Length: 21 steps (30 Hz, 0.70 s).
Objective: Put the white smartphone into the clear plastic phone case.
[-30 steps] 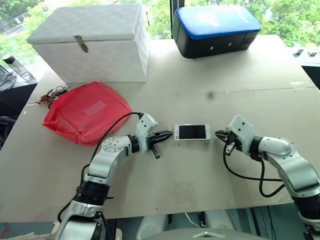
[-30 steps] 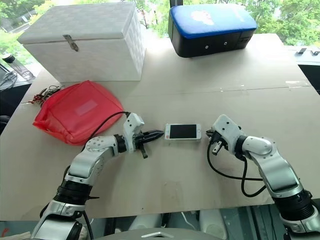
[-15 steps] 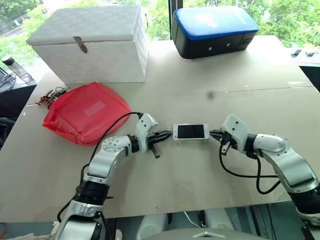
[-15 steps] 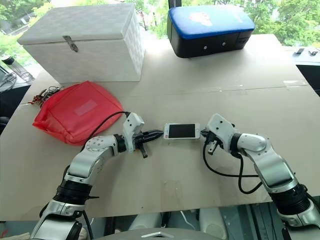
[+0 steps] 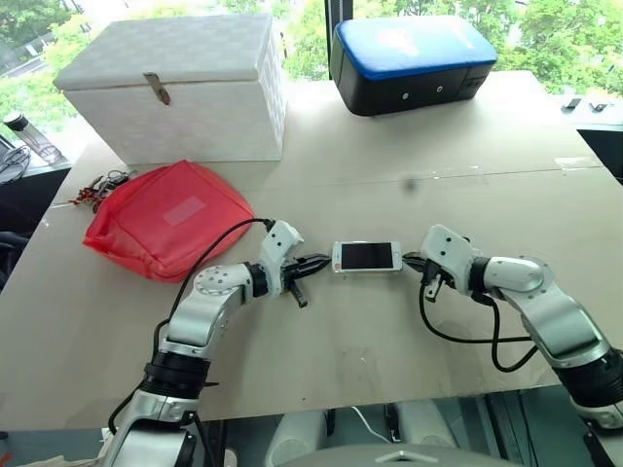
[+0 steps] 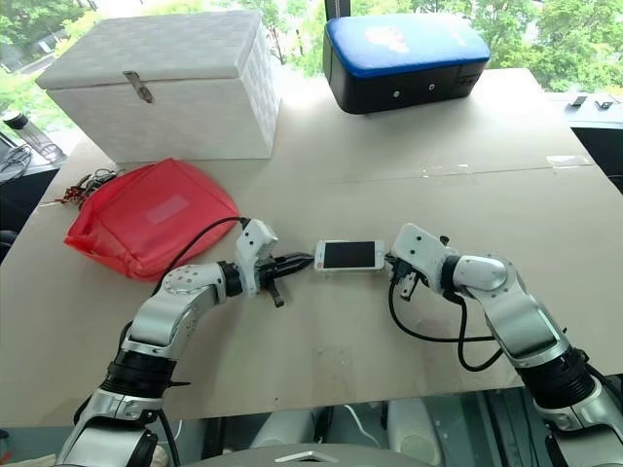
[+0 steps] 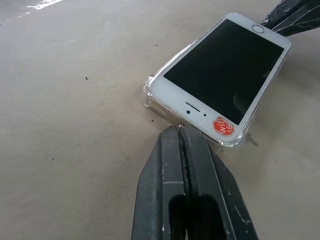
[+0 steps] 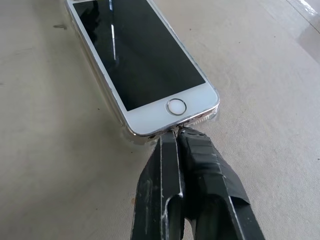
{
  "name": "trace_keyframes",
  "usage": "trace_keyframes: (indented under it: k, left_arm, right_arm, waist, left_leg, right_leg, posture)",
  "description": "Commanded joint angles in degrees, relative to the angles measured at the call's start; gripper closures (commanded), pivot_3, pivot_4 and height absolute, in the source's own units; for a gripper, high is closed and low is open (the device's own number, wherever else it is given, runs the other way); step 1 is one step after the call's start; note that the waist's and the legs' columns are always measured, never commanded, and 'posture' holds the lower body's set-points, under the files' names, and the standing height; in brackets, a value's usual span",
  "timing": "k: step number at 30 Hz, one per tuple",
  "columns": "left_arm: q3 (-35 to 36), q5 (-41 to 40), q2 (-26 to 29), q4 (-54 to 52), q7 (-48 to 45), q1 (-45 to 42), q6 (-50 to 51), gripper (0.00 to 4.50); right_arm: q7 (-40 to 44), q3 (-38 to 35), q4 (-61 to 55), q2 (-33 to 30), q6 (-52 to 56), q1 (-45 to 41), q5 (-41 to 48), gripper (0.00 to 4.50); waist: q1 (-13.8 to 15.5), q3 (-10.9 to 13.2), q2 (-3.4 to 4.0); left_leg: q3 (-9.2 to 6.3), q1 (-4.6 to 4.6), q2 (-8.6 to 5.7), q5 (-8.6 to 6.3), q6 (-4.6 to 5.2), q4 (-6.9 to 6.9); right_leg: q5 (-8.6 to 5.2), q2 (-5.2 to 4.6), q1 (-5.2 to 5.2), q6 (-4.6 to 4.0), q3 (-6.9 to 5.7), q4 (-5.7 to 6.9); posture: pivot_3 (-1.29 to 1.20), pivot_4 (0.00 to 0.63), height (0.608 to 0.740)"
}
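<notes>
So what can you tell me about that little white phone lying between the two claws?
The white smartphone lies flat, screen up, on the tan table. Its dark screen has a white border, a round button at one end and a small red sticker at the other. It sits in the clear plastic phone case, whose rim shows around its edges. The shut left gripper and shut right gripper meet its two short ends.

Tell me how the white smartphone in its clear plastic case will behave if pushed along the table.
The flat white smartphone probably slides rather than tips or rolls. Its clear plastic case looks glossy, so likely slippery on the smooth table. It seems stiff.
</notes>
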Motion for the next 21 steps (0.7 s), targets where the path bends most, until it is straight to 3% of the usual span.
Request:
trace_keyframes:
  k: [1, 9, 15, 21]
  left_arm:
    - [2.1, -3.1, -1.2, -2.8, 0.3, -1.1, 0.4, 4.48]
    - [0.7, -4.9, -4.4, -2.3, 0.7, -4.7, 1.1, 4.48]
    - [-3.9, -1.1, -5.7, 0.9, 0.6, -4.5, -0.5, 4.48]
    - [-5.8, 1.2, -5.2, 2.8, 0.5, -4.0, -1.4, 4.48]
  right_arm:
    - [-0.3, -3.8, 0.3, -1.0, 0.1, -0.2, 1.0, 4.50]
    - [-0.8, -11.0, 2.0, 0.9, 4.5, -2.6, 7.4, 4.50]
    - [-0.5, -6.8, 3.3, 5.4, 7.5, -7.1, 9.2, 4.50]
    - [1.7, -0.9, 9.3, 5.1, 7.3, -9.7, 7.5, 4.50]
  waist:
    - [0.1, 0.0, 0.00]
    - [-0.1, 0.0, -0.03]
    - [-1.0, 0.0, -0.03]
    - [-1.0, 0.0, -0.03]
  left_leg:
    - [0.00, 0.00, 0.00, 0.00, 0.00, 0.00]
    - [0.00, -0.06, -0.03, 0.00, 0.00, 0.05]
    - [0.18, 0.00, 0.00, 0.00, 0.00, 0.06]
    - [0.22, 0.01, -0.02, 0.00, 0.00, 0.13]
  right_leg:
    - [0.00, 0.00, 0.00, 0.00, 0.00, 0.00]
    - [0.01, -0.02, 0.00, 0.01, -0.08, 0.00]
    - [0.01, 0.00, -0.02, 0.01, 0.02, 0.14]
    - [0.01, -0.02, -0.07, 0.01, 0.02, 0.30]
  posture:
    - [0.00, 0.150, 0.740]
    - [0.00, 0.150, 0.740]
    - [0.00, 0.150, 0.740]
    - [0.00, 0.150, 0.740]
